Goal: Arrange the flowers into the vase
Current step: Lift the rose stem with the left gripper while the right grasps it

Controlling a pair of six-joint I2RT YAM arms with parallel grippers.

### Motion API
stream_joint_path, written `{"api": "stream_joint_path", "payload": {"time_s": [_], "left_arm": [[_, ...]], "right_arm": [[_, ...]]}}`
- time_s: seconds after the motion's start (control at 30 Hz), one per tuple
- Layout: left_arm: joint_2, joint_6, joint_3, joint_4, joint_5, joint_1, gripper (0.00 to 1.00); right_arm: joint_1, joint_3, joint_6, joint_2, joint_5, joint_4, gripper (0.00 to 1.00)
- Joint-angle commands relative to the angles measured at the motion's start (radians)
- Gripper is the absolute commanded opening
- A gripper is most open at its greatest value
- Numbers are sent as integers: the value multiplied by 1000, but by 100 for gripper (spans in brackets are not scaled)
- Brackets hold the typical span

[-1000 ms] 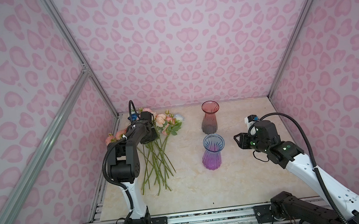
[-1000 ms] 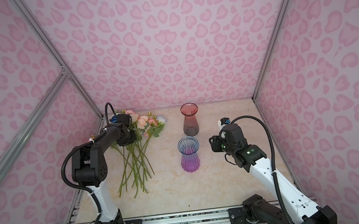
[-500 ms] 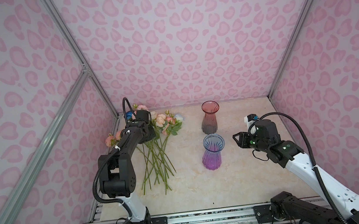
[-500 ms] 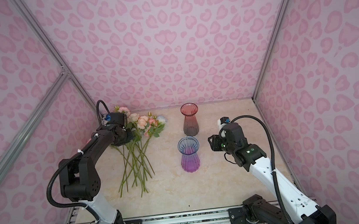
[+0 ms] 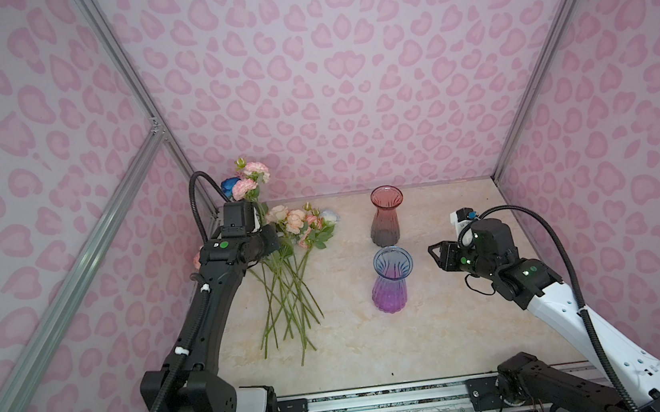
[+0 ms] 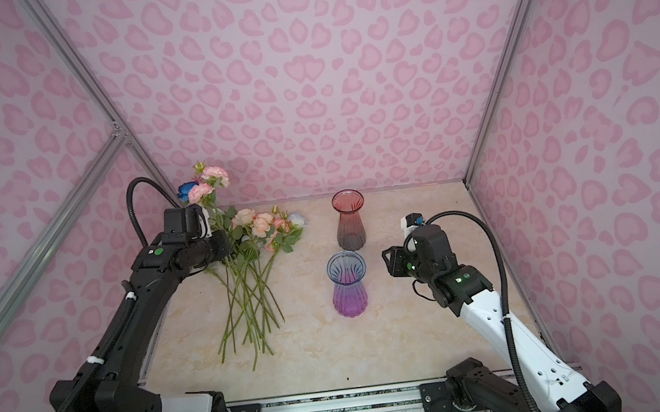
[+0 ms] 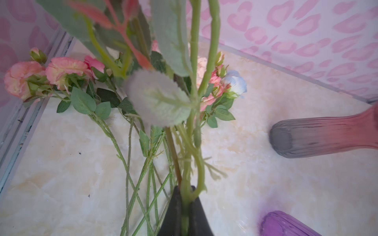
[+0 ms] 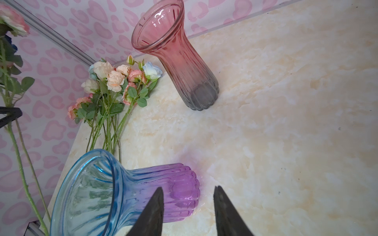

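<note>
Left gripper (image 7: pixel 185 190) holding flower stems up: the pick-up step.
Both top views: held stems (image 5: pixel 244 189) stand by the table's (image 5: pixel 437 329) far-left corner, other flowers (image 6: pixel 250 282) lying beneath. Left wrist: jaws clenched on them. Right wrist: right gripper (image 8: pixel 187 190) parted, empty, beside blue-purple vase (image 8: pixel 102 190) — next, stems over its mouth.

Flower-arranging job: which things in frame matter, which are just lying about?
In the job: held stems with pink and deep blue blooms, clamped in the left gripper; loose flowers on the table; blue-purple vase and red-grey vase, both empty, which is meant unclear; right gripper, open beside the blue-purple vase.
Just there: patterned walls, metal frame, front rail.
</note>
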Motion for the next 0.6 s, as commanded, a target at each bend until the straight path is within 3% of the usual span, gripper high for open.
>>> {"api": "stream_joint_path", "payload": {"time_s": [0.0,0.07,0.33,0.43,0.57], "left_arm": [[-67,19,-3,58,103,-2,3],[-108,18,-3,88,149,-8,3],[-200,12,55,167,152,-82,3],[-199,-9,31,210,202,-91,3],[-182,-67,-32,293,308,-95,3]], "right_arm": [[1,-11,-1,-22,-7,25,42],[2,-28,10,-48,-7,53,42],[1,-52,12,-109,9,90,44],[7,-42,5,-104,-52,107,44],[127,50,-55,-82,-85,109,47]]}}
